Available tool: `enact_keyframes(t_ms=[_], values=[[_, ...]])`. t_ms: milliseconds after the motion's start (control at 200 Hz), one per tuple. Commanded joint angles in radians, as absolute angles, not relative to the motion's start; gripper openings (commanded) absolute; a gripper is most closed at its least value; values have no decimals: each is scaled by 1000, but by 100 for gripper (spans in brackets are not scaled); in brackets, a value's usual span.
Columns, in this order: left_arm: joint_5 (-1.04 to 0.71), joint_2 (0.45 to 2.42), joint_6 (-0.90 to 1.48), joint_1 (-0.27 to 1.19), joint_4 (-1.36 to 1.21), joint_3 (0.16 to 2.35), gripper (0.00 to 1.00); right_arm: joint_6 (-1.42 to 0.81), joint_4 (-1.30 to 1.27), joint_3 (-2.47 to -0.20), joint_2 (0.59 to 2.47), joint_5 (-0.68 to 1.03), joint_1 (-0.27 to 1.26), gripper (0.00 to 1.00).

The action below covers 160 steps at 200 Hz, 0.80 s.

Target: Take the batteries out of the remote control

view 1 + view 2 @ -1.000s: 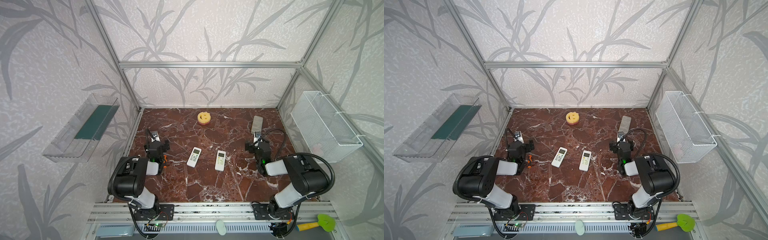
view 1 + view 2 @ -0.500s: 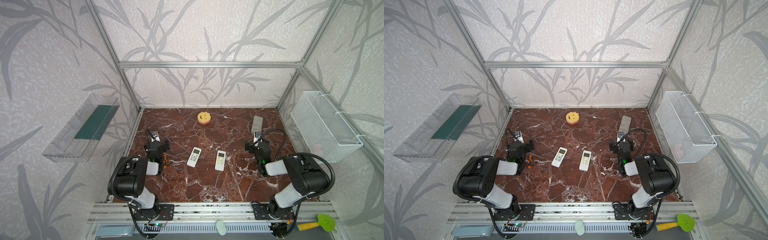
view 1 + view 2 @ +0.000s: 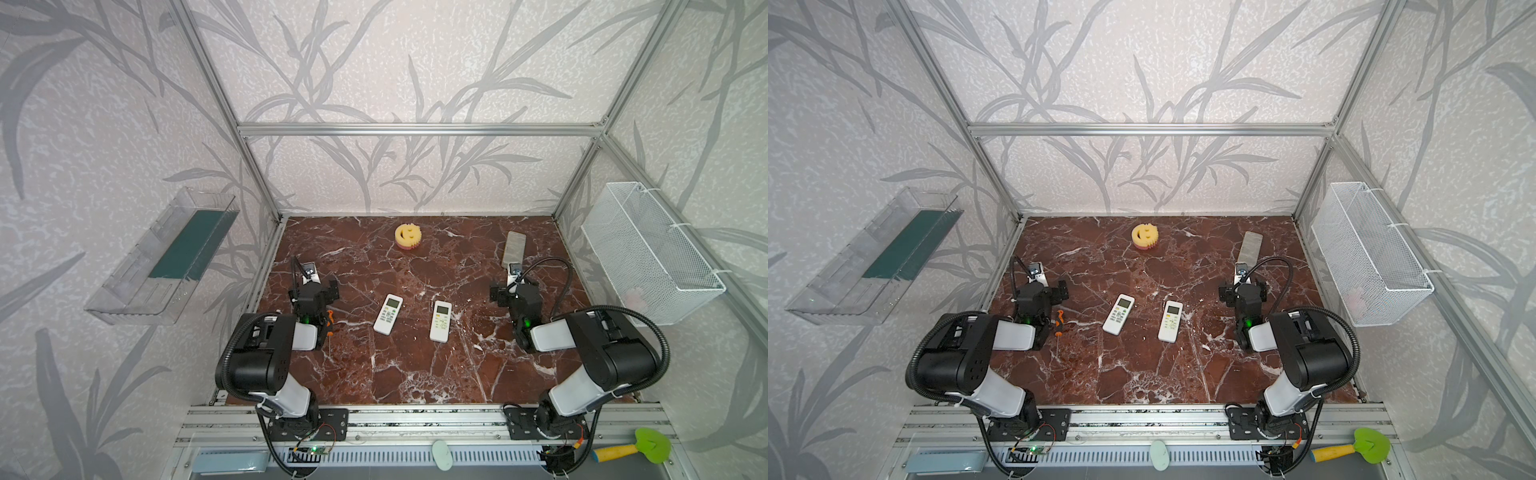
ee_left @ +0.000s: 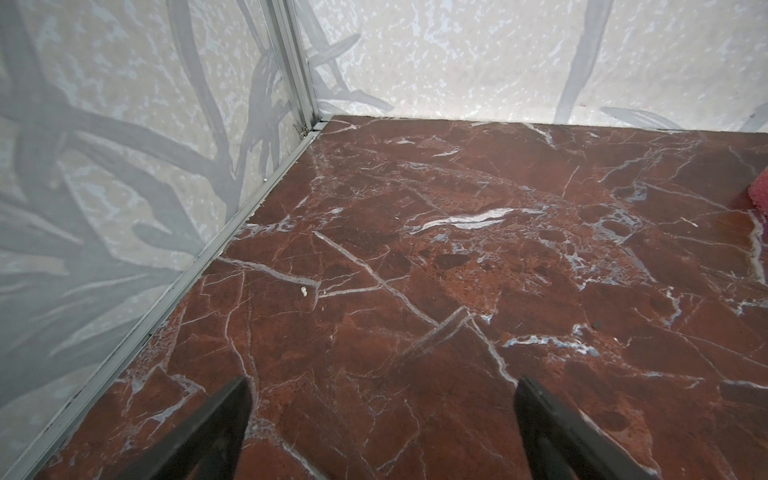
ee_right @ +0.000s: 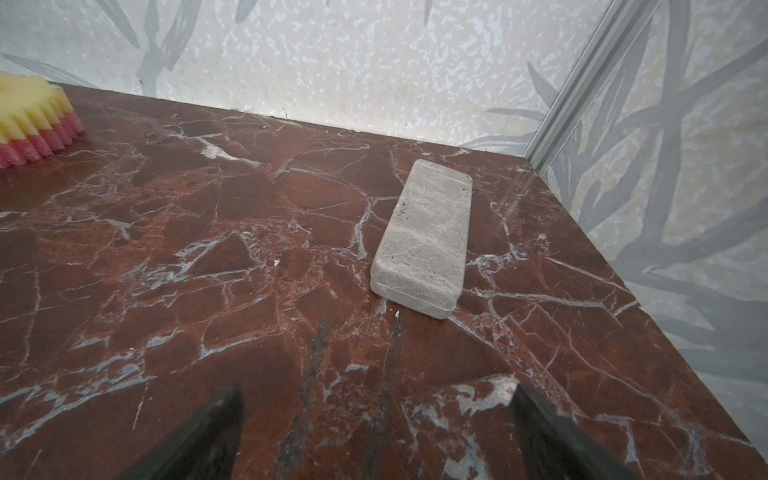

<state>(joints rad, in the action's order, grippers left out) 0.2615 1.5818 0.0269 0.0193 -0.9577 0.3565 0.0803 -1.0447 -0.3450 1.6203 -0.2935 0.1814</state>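
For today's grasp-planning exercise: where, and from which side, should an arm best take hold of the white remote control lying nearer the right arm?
Grip the white remote control across its two long edges near mid-length, coming straight down from above. It lies flat, buttons up, apart from the second white remote, so only its narrow width suits the open right end effector; the marble tabletop blocks its underside.

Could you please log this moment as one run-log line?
left gripper: open, empty | right gripper: open, empty | remotes: face-up, untouched

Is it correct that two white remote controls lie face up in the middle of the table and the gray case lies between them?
Not quite. Both top views show the two remotes face up mid-table, but the gray case lies apart, near the far right corner.
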Motion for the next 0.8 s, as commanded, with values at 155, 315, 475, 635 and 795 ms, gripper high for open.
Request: enact_keyframes(t_ms=[155,315,475,635,795], values=[[253,1572,29,18,-973,369,100,79,-1055,-351,1603,-291,175,99],[239,1560,17,22,-998,352,100,79,-1093,-333,1599,-312,178,99],[261,1430,-7,49,-913,342,99,101,-1098,-279,1488,-308,193,99],[244,1304,-37,85,-636,443,97,64,-625,-417,1266,-307,212,99],[129,1252,53,112,-374,603,90,-28,-202,-606,1180,-232,237,100]])
